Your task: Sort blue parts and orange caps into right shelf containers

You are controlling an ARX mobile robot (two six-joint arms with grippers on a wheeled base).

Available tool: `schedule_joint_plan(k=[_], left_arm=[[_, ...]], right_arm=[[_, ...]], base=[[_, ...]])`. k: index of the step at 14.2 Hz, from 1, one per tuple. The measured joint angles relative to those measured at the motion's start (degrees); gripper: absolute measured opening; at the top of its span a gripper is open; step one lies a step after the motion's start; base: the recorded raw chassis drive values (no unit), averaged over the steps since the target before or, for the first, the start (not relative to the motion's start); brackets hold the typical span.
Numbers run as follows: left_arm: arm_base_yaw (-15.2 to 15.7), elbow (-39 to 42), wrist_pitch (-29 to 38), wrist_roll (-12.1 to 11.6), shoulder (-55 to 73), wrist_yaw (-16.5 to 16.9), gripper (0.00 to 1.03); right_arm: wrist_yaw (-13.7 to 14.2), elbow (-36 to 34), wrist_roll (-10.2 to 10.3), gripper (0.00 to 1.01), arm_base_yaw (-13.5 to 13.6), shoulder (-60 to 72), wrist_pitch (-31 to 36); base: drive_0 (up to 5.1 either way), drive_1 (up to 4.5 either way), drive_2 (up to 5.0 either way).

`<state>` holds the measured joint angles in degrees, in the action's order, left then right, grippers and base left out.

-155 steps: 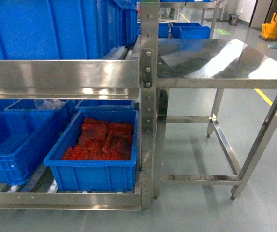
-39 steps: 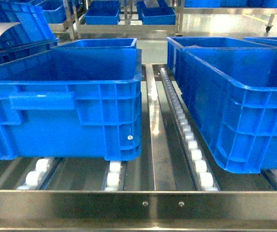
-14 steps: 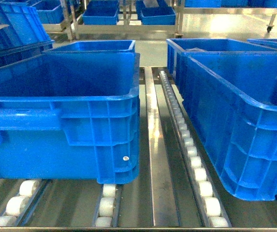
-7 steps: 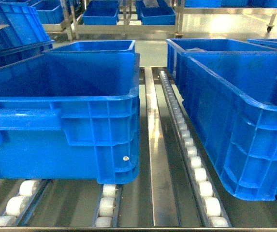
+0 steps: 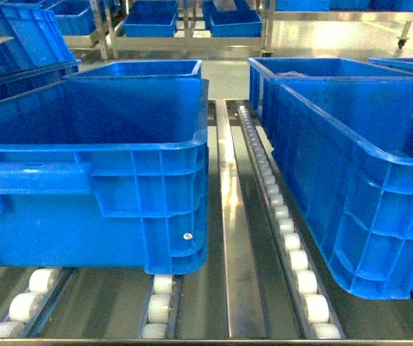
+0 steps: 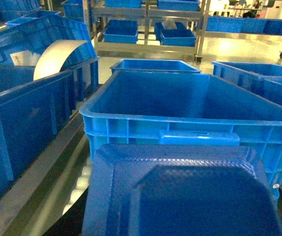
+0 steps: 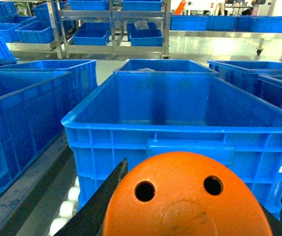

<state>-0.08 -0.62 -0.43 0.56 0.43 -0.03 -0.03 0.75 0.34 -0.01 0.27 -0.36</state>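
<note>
Orange cap [image 7: 187, 196] fills the right wrist frame's bottom, seemingly held by the right pincer; the open crate [image 7: 170, 128] lies directly ahead, its long axis running away up-frame.

Bright overhead light, glare on floor [image 7: 219, 46].

Two blue crates [image 5: 120, 187] [image 5: 365, 180], seemingly empty, flank a roller track [image 5: 285, 238].

Steel roller shelf under a bright workshop.
White rollers [image 5: 290, 245] in rows along a steel rail [image 5: 236, 238]; behind, metal racks [image 7: 113, 29], glossy floor [image 5: 350, 40], a curved white sheet [image 6: 62, 56].
</note>
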Motion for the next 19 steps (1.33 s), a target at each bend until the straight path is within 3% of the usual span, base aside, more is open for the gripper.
schedule_joint_plan(k=[2,3,4,5,7,8,9,10,11,12,14,15,17,19], left_arm=[[0.0,0.0,0.02,0.02,0.0,0.0,0.41],[-0.74,0.26,5.11,-0.44,-0.09,-1.27,0.41],[-1.42,0.5,8.72,-0.59,0.66,-2.19,0.41],[-3.72,0.44,19.26,-1.01,3.74,-3.23,0.41],[-3.19,-0.13,38.64,-0.96,24.96,-1.9,0.41],[-3.06,-2.54,49.03,-0.9,37.66,-1.18,0.41],[-3.72,-10.82,57.09,-0.72,52.24,0.0,0.41],[-3.87,-20.02,56.63,-0.17,63.01,2.08,0.41],[-3.82,-27.96,53.66,1.01,73.33,2.12,0.41],[-3.17,-35.52,48.81,3.02,83.23,2.89,0.42],[-2.67,-45.46,44.65,7.06,94.79,1.97,0.65],[-2.6,-46.9,46.6,8.09,95.62,1.64,0.77],[-2.95,-46.07,49.22,8.17,92.8,2.89,1.0],[-2.32,-44.98,49.2,8.46,92.67,2.58,0.98]], right_arm=[[1.27,-0.24,-0.61,0.43,0.52,-0.52,3.61],[1.97,-0.35,-1.05,0.43,1.62,-0.63,10.99],[1.95,-0.37,-1.09,0.43,1.64,-0.63,11.85],[1.92,-0.37,-1.29,0.43,1.81,-0.55,10.27],[-0.63,0.0,-1.44,0.43,-0.57,11.34,26.84],[-1.86,0.7,-1.53,0.43,-1.29,23.34,35.19],[-3.28,5.27,-1.57,0.43,-1.77,37.2,44.59],[-2.23,13.14,-2.56,0.43,-1.77,49.09,51.67],[-0.59,21.77,-3.04,0.43,-1.51,60.08,52.63],[0.31,28.57,-2.82,0.43,-1.31,70.23,49.13],[1.27,35.56,-2.29,0.43,-0.11,84.98,46.6],[1.7,37.05,-2.1,0.48,0.15,86.82,47.15],[2.43,37.31,-2.47,0.76,0.85,86.75,49.64],[2.4,37.09,-2.62,1.0,0.87,88.28,50.58]], base=[[0.0,0.0,0.0],[0.0,0.0,0.0],[0.0,0.0,0.0],[0.0,0.0,0.0],[0.0,0.0,0.0],[0.0,0.0,0.0],[0.0,0.0,0.0],[0.0,0.0,0.0],[0.0,0.0,0.0],[0.0,0.0,0.0],[0.0,0.0,0.0],[0.0,0.0,0.0],[0.0,0.0,0.0],[0.0,0.0,0.0]])
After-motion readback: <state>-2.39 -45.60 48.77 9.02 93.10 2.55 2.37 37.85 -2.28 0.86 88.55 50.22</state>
